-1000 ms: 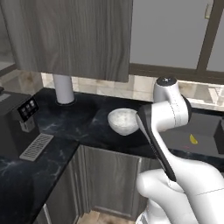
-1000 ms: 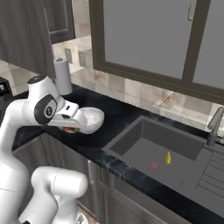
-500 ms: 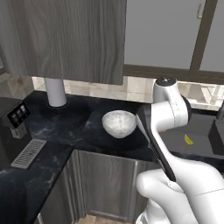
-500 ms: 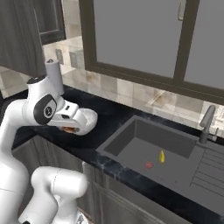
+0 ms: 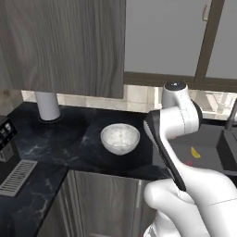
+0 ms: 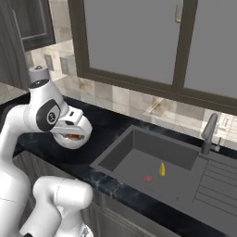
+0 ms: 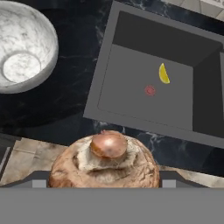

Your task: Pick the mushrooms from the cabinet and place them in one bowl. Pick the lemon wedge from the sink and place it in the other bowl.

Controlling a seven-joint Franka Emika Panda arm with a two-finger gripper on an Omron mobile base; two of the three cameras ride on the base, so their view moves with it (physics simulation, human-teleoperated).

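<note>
My gripper (image 7: 105, 176) is shut on a brown-and-tan mushroom (image 7: 105, 161) with a pale stem, which bulges up between the finger tips. It hangs over the counter's front edge, between the marbled white bowl (image 7: 24, 46) and the dark sink (image 7: 131, 107). From the left base view the bowl (image 5: 120, 138) stands on the black counter just left of my arm. The yellow lemon wedge (image 7: 163, 73) lies on the sink floor beside a red drain, and it also shows in the basin (image 6: 162, 169). The wood-grain cabinet (image 5: 65, 46) hangs over the counter at the left.
A white paper-towel roll (image 5: 47, 105) stands at the back left of the counter. A small dark appliance (image 5: 5, 139) and a metal grille (image 5: 16, 176) sit at the left front. The faucet (image 6: 208, 134) and ribbed drainboard (image 6: 217, 180) lie right of the basin. Frosted windows line the back wall.
The whole picture has shifted, so the base has driven closer to the counter while turning right. The mushroom stays in the gripper and the arm holds its pose.
</note>
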